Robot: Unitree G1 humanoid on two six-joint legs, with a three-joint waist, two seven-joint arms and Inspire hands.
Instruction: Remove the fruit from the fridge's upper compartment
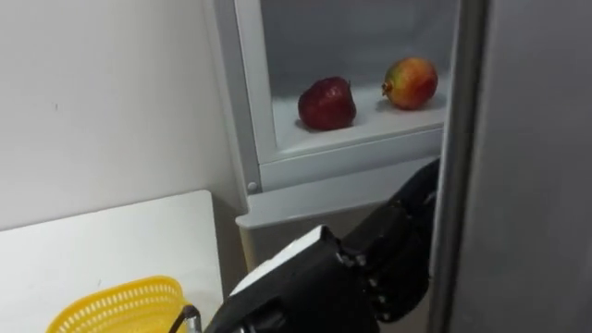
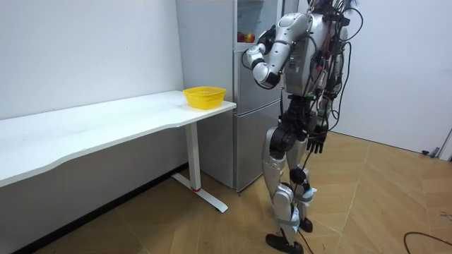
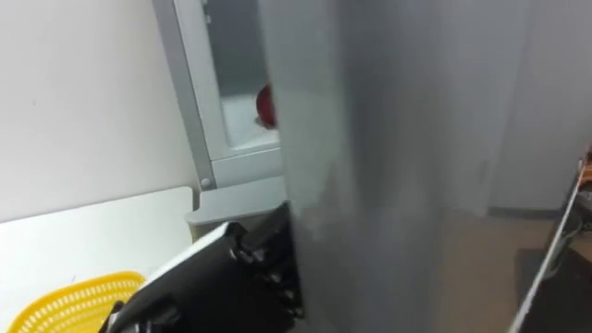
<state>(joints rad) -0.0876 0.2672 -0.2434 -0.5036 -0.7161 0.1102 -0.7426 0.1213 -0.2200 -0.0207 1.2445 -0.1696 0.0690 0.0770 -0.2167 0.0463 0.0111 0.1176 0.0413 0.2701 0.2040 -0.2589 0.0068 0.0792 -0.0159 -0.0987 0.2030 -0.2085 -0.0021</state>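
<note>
1. Since the upper fridge [image 1: 248,111] stands open, its shelf [image 1: 370,131] shows a dark red fruit [image 1: 326,104] and a red-yellow fruit [image 1: 411,82].
2. Left hand [image 1: 393,254] at the door [image 1: 518,166] edge, fingers hidden, can't tell the grip.
3. Yellow basket [image 1: 120,310] is cut off; right hand [image 2: 316,143] hangs relaxed.

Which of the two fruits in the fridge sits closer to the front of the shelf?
The dark red apple on the left. The red-and-yellow fruit sits farther back, to its right.
</note>
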